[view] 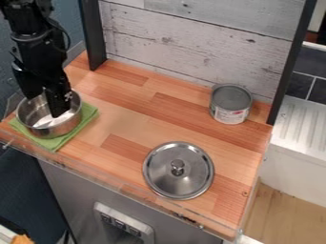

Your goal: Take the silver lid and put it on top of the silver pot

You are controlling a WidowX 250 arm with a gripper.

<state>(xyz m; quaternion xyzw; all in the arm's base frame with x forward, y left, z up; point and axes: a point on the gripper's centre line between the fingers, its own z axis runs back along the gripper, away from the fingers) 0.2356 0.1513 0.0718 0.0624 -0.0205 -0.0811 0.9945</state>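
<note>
Round silver metal lid (pixel 167 178), knob up, lies on wooden counter (pixel 130 119), lower centre of frame. Black robot gripper (pixel 55 110) is down at silver metal pot (pixel 62 128) on green cloth (pixel 91 113), left side; from here I can't tell if it's clenched or released.

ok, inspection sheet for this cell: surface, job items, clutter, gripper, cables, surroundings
Surface: wooden counter, green cloth at its left end
Job items: silver pot on the cloth; silver lid on the wood, knob up
Clutter: grey can, upright near the plank wall
Gripper: gripper hangs down over the pot
Cables: thin black cable loops beside the arm
Surroundings: white drainboard at right
</note>
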